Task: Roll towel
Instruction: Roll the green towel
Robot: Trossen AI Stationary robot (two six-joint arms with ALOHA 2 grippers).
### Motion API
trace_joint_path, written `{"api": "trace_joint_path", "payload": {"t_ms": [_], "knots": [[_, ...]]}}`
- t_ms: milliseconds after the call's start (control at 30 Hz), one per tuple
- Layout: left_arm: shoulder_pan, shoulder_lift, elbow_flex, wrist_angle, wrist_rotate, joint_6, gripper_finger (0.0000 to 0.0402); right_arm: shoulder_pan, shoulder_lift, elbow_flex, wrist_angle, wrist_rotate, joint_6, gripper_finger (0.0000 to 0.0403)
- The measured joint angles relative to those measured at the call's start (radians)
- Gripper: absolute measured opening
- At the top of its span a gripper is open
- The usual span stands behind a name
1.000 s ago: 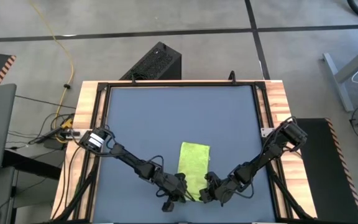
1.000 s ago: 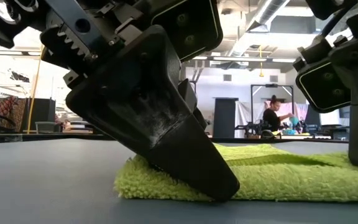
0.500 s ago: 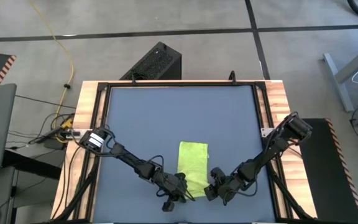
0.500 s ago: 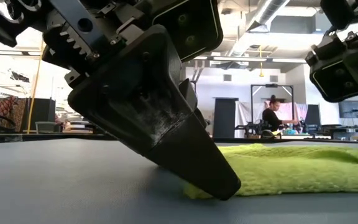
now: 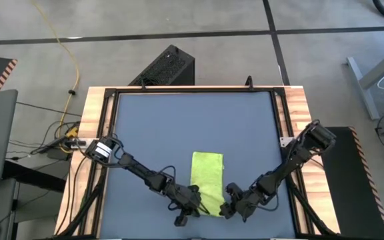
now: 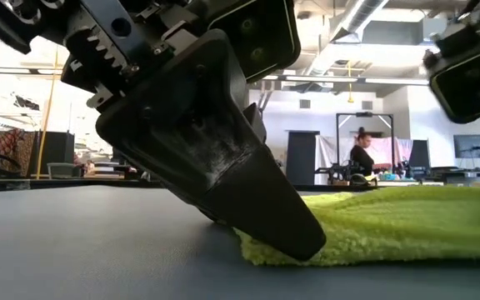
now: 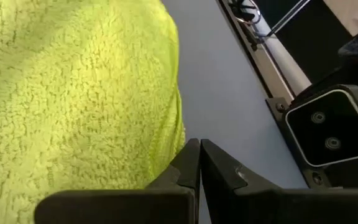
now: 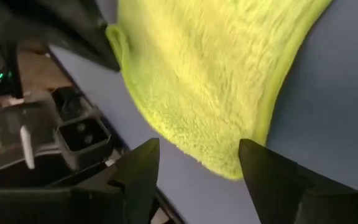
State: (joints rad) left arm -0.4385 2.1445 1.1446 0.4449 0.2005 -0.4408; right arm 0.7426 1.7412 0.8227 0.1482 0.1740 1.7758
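Note:
The lime yellow-green towel [image 5: 207, 179] lies flat on the blue-grey table as a folded narrow rectangle, its long side running near to far. My left gripper [image 5: 197, 208] is shut at the towel's near-left corner; the low view shows its tip [image 6: 300, 243] down at the table. My right gripper [image 5: 230, 208] is open just above the near-right corner. In the right wrist view [image 8: 197, 154] its fingers stand on either side of that corner without touching. Its body shows high in the low view [image 6: 473, 67]. My left gripper's shut fingers slant down from the table's near-left. The outer side of one finger lies against the towel's edge at its near-left corner [image 7: 178, 142]. The corner bunches a little at the tip [image 6: 261, 250]. The towel rests flat on the table.
The low camera's housing [image 7: 331, 127] stands at the table's near edge, close to both grippers; it also shows in the right wrist view [image 8: 82, 140]. The wooden frame [image 5: 95, 133] borders the table. The far half of the table [image 5: 192, 120] is bare. People stand in the room behind [image 6: 362, 158].
My right gripper has risen off the towel and gone a little toward the table's right. The towel's near end has slid toward the table's right, out from under my left fingertip, so the towel now lies straight instead of slanted. My left gripper has kept still.

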Motion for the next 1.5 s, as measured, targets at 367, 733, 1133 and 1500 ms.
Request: {"api": "trace_joint_path", "payload": {"t_ms": [367, 733, 1133, 1500], "knots": [[0.021, -0.026, -0.002, 0.034, 0.13, 0.029, 0.0, 0.008, -0.001, 0.001, 0.019, 0.009, -0.057, 0.0244], [0.03, -0.026, -0.001, 0.029, 0.144, 0.025, 0.0, 0.173, -0.092, 0.004, 0.066, 0.17, -0.624, 0.0244], [0.037, -0.026, 0.0, 0.034, 0.204, -0.009, 0.0, 0.197, 0.147, 0.191, -0.038, 0.369, -1.404, 0.0243], [0.037, -0.026, 0.0, 0.036, 0.206, -0.016, 0.0, 0.178, 0.212, 0.282, -0.312, 0.397, -1.221, 0.0169]]}}
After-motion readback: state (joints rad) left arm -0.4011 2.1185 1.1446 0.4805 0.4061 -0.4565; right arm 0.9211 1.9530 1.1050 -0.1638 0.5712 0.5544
